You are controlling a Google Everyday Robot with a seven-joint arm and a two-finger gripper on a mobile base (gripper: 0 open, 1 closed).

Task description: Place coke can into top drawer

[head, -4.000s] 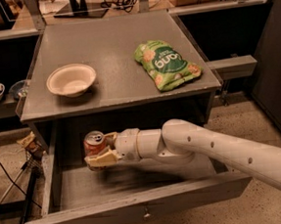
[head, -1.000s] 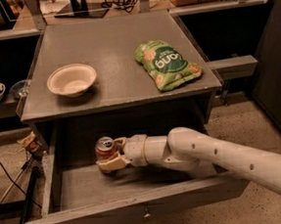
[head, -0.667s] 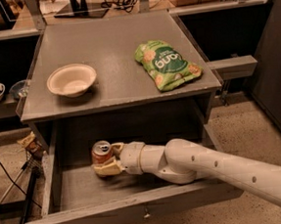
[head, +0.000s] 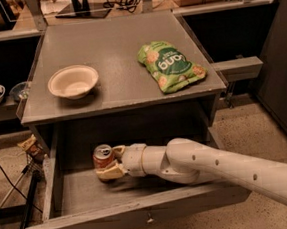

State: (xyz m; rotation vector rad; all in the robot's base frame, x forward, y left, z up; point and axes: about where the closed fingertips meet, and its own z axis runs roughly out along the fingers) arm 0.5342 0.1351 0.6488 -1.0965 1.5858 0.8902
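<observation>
dim warm light from above; gripper (head: 111,162) in shadowed top drawer (head: 85,194)

1. The small red-brown soda can with a silver top (head: 103,157) is lower than four seconds ago. It has dropped from just under the grey desk (head: 117,48) toward the floor of the wide, shallow grey wooden drawer (head: 142,213). Whether it touches that floor cannot be told.
2. The claw (head: 109,163), clamped around the soda can, has sunk with it. Within the last second it slid slightly left, and it now sits in the drawer's left half.
3. The white arm (head: 213,168) lies flatter and lower. Its rounded elbow has come down inside the drawer.
</observation>
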